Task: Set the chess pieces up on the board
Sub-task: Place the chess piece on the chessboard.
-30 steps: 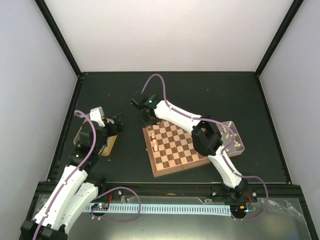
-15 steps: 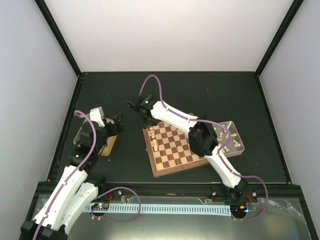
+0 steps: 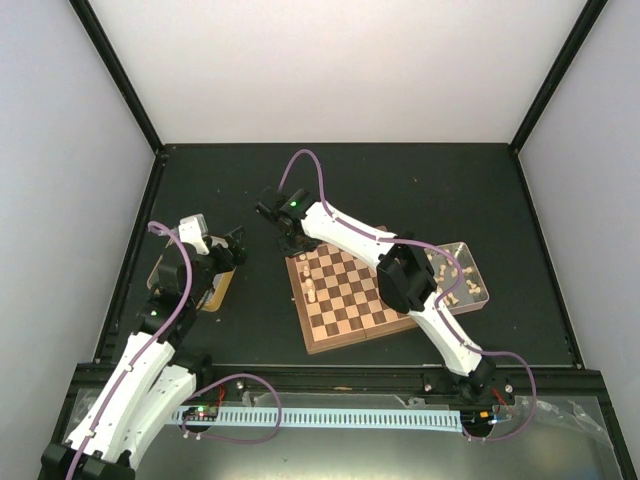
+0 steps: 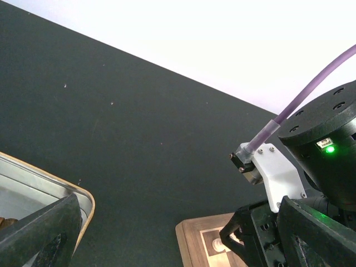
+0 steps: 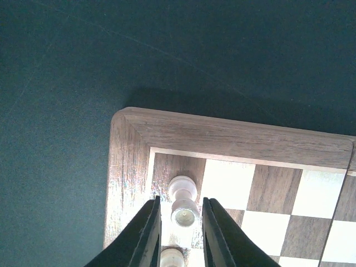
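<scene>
The board (image 3: pixel 352 300) lies on the dark desk (image 3: pixel 430 190) a little right of centre, turned slightly askew, with a short file of pale chess pieces (image 3: pixel 310 288) standing along its left edge. The right arm reaches over the board to its far left corner, and the right pincer (image 5: pixel 181 200) hangs there with its jaws only narrowly apart. In the right wrist view they flank a pale piece (image 5: pixel 184 214) just inside the rim, by the dark corner square. The fingers (image 5: pixel 146 236) sit very close on either side of it, but I cannot tell whether they are pressing on the piece or standing just clear of it. A second pale piece (image 5: pixel 171 257) shows at the bottom edge of that view, on the near side of the first. To the right of the board, just beside it, a clear tray (image 3: pixel 478 292) holds more pale pieces. The left pincer (image 4: pixel 178 222) is out to the left of the board, over a gold tin (image 4: pixel 61 183). Its jaws are spread wide with nothing between them.
</scene>
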